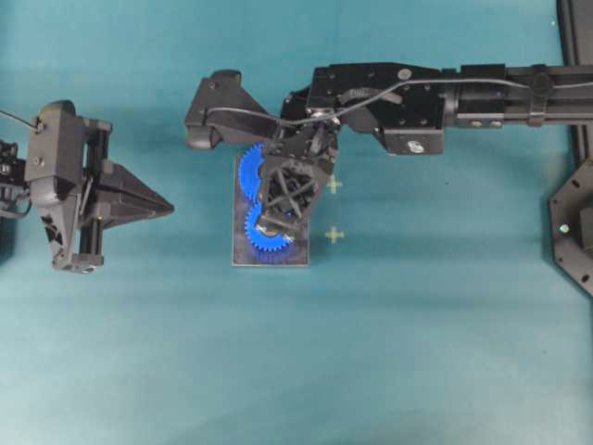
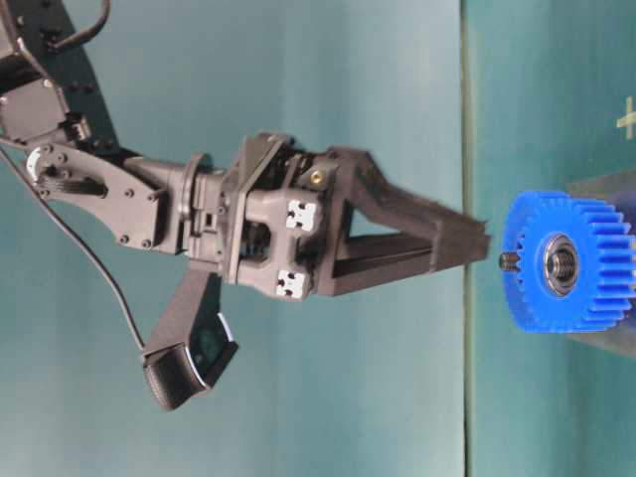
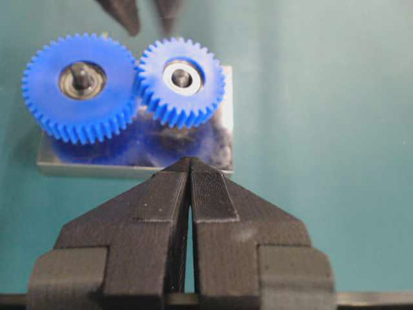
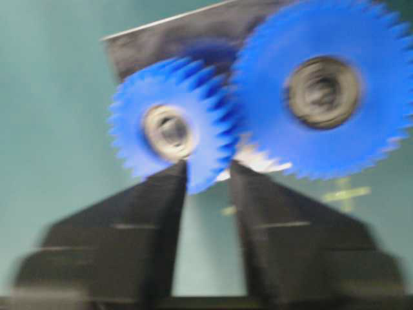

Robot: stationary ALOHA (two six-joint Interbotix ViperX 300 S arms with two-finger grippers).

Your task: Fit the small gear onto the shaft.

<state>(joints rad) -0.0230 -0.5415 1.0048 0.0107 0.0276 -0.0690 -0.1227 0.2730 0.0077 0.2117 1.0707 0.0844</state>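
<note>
Teal mat [image 1: 445, 352] covers the whole work surface; two pale cross marks sit on it just right of the grey metal plate [image 1: 243, 261] in the overhead view.

Plate is the landmark. On it stand two bright blue gears, teeth meshed w/ each other. In the left wrist view the larger gear [image 3: 79, 87] is at the plate's left end, a dark peg showing through its hub; the small gear [image 3: 181, 81] is at the plate's right end, lying flat, seated on the shaft [image 3: 181, 78], whose tip shows in the middle of the silver bearing hub. Both gears are mirrored in the shiny plate face below them.

Right gripper [image 4: 207, 175] is over the plate, pointing down at the small gear [image 4: 169, 132]. Its fingers are a little apart; small gear's lower rim shows in the gap, but the view is blurred, so I can't tell if the pads touch the teeth. Nothing is clamped as far as it shows. In the overhead view the right arm comes in from the right and hides most of both gears; only blue rims peek out around the fingers.

Left gripper [image 1: 167, 206] is well left of the plate, pointing toward it, above the mat. Fingers [image 3: 145, 206] pressed together, tips meeting, nothing btwn them. Table-level view shows the right gripper w/ its fingertips near a blue gear [image 2: 568, 261].
</note>
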